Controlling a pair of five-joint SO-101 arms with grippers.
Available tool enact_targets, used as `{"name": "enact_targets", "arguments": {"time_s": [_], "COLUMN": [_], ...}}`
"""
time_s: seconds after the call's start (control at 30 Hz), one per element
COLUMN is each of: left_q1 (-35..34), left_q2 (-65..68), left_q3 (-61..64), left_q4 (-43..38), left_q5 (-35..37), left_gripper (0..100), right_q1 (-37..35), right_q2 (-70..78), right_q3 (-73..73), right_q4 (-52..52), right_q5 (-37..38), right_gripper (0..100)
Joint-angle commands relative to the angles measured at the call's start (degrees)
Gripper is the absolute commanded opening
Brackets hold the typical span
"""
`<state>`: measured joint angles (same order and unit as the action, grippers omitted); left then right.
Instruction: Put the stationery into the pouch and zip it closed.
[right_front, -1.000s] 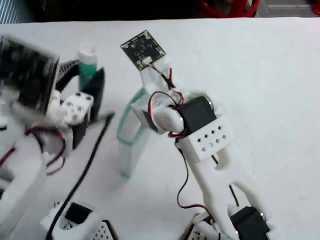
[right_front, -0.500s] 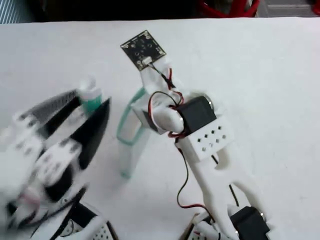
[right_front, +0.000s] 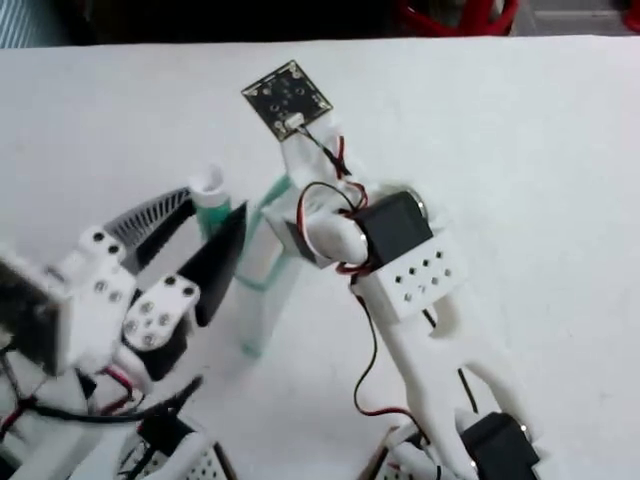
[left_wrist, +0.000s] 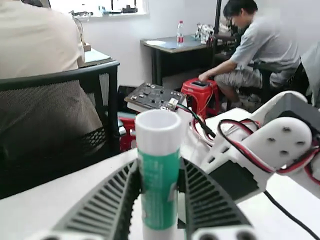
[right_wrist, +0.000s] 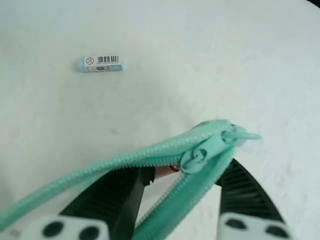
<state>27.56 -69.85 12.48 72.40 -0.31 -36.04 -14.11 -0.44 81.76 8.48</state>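
the glue stick (left_wrist: 159, 170) stands upright between the left fingers (left_wrist: 112, 200), which clamp its green barrel, white end pointing up, just beside the pouch (right_front: 262, 262). the right fingers (right_wrist: 245, 192) pinch the pouch's edge, zipper parted and inside hidden. a small eraser (right_wrist: 99, 64) lies apart on the counter (right_front: 520, 130).

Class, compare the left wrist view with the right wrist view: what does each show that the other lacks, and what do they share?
Left wrist view, not the right: a glue stick upright between the left gripper's fingers. Right wrist view, not the left: the teal pouch with its zip pull, and a small eraser lying apart from it. Both: the white table.
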Motion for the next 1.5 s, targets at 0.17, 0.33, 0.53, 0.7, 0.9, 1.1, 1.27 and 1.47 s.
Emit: {"name": "enact_targets", "arguments": {"time_s": [0.17,0.33,0.53,0.7,0.9,1.1,1.27,1.47], "left_q1": [-0.04,-0.13,-1.89,-5.23,-4.97,-5.05,-5.05,-5.32], "left_q2": [-14.81,-21.67,-23.96,-23.87,-23.87,-24.13,-24.13,-23.96], "left_q3": [29.98,41.41,48.53,48.88,49.67,49.32,42.55,32.62], "left_q4": [-24.53,-32.0,-38.07,-38.68,-32.44,-26.2,-18.02,-11.16], "left_q5": [1.76,2.81,5.01,5.36,7.12,11.25,11.25,5.54], "left_gripper": [3,3,3,3,7,17,23,24], "right_q1": [-0.13,-0.13,-0.13,-0.13,-0.13,-0.13,-0.13,-0.13], "right_q2": [0.31,0.31,0.31,0.31,0.31,0.31,0.31,0.31], "right_q3": [1.76,1.67,1.67,1.67,1.67,1.67,1.67,1.67], "right_q4": [0.13,0.04,-0.13,-0.13,-0.13,-0.13,-0.13,-0.22], "right_q5": [-0.09,-0.09,-0.09,-0.09,-0.09,-0.09,-0.09,-0.09], "right_gripper": [19.4,19.4,19.4,19.4,19.4,19.4,19.4,19.4]}}
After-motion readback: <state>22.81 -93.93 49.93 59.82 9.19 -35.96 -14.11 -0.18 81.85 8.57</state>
